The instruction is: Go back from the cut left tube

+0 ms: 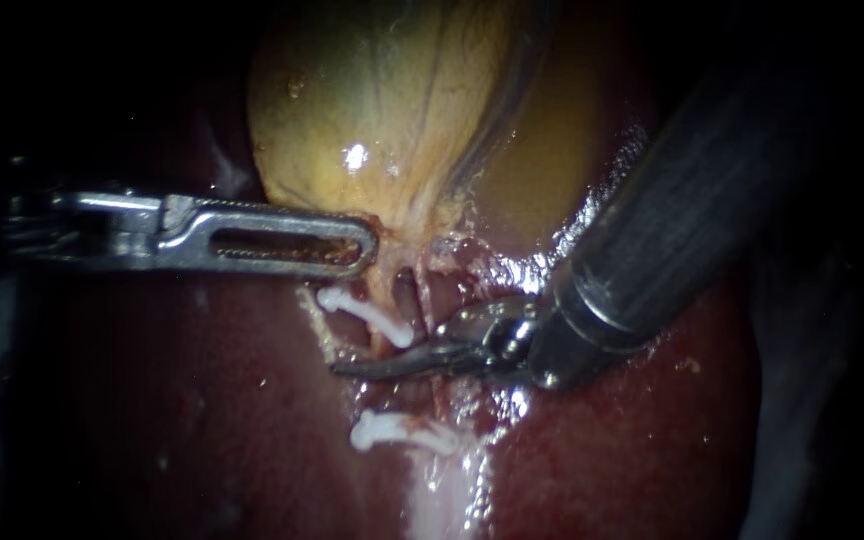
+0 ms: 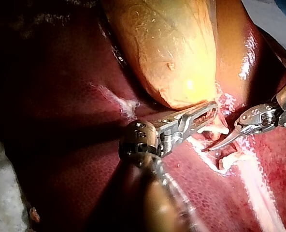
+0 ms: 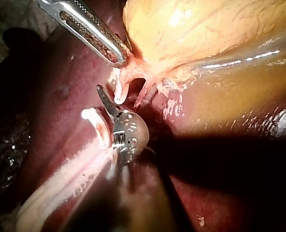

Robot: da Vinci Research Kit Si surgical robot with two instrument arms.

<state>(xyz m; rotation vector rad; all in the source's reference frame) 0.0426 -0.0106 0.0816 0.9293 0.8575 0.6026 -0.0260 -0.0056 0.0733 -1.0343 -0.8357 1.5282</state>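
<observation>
Right instrument [image 1: 367,366] due to back off cut left tube [image 1: 384,295]
Tube lies parted just off the gallbladder [image 1: 372,110] neck, a white clip [image 1: 364,314] on each stump; right end effector narrow, blades together, empty, between the stumps. Left instrument [image 1: 352,245] end effector clamps that neck. Best: blades closed, retreat straight along the shaft, clear of both clips
</observation>
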